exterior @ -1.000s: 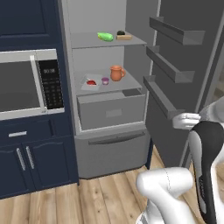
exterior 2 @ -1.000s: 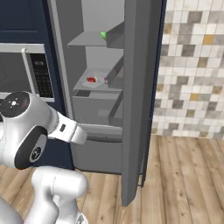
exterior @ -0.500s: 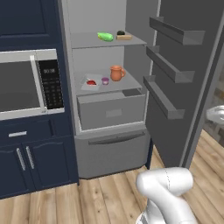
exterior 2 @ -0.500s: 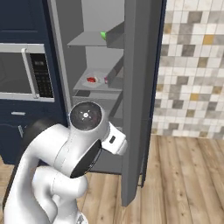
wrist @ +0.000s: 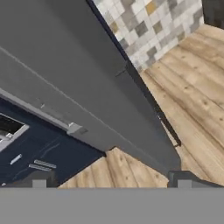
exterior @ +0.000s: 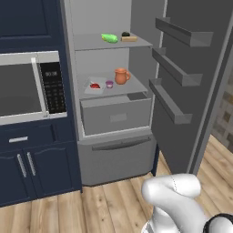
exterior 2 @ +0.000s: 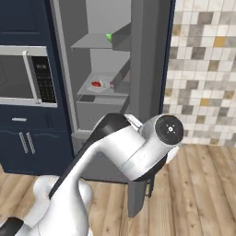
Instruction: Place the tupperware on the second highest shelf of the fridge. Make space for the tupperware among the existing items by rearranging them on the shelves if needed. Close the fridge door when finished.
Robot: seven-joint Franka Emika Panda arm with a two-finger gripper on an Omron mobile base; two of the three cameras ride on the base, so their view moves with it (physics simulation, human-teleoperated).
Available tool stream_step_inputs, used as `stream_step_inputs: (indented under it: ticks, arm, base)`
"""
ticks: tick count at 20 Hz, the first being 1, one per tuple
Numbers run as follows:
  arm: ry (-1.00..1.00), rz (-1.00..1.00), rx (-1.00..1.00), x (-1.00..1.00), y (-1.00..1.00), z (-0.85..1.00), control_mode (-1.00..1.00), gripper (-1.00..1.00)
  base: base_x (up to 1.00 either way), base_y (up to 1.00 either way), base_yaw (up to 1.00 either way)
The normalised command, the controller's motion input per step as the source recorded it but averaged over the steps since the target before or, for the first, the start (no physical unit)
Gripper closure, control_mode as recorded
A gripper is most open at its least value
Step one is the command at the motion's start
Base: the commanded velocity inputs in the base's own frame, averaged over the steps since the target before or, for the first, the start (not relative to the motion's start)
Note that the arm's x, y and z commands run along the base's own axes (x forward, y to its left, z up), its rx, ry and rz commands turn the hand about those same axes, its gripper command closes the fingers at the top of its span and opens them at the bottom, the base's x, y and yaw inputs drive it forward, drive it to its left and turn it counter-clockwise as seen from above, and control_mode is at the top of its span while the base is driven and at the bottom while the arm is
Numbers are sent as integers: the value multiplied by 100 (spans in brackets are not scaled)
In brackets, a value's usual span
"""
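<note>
Left base view: the fridge (exterior: 116,150), tall, plain and grey, stands wide open beside a dark navy cabinet (exterior: 32,168) that holds a glossy microwave (exterior: 27,86). The second highest shelf (exterior: 119,89), a flat grey panel above a grey drawer front, carries a shallow clear tupperware (exterior: 94,85) with something red inside, a tiny purple cup (exterior: 109,83) just beside it, and a rounded orange-brown jug (exterior: 120,76) with a handle. On the shelf above lie a green elongated vegetable (exterior: 109,38), a small dark ball (exterior: 125,33) and a tan block (exterior: 129,38). The fridge door (exterior: 195,82) swings out to the right, with narrow grey bins on its inner face. The floor is pale wood planks.

Right base view: the white arm bends across the foreground in front of the door's edge. The tupperware (exterior 2: 97,84) sits on the same shelf, deep in the fridge, well away from the arm.

Hand view: the claw (wrist: 111,183) shows two dark fingertips (wrist: 39,183) set wide apart, holding nothing. They face the door's smooth grey outer face (wrist: 78,87) and its dark slim handle (wrist: 153,105), with speckled tiles (wrist: 144,24) beyond. The tupperware lies on the door's far side.
</note>
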Motion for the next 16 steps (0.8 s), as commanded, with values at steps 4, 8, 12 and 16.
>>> stream_step_inputs:
  ticks: [4,8,12,16]
  arm:
    - [0,0,30,64,-81,1,-100,-100]
    - [0,0,26,58,-57,-4,-100,-100]
    - [2,0,20,59,-28,-2,-100,-100]
    - [0,0,19,58,-1,-2,-100,-100]
  base:
    - [0,0,0]
    - [0,0,0]
    - [0,0,0]
    - [0,0,0]
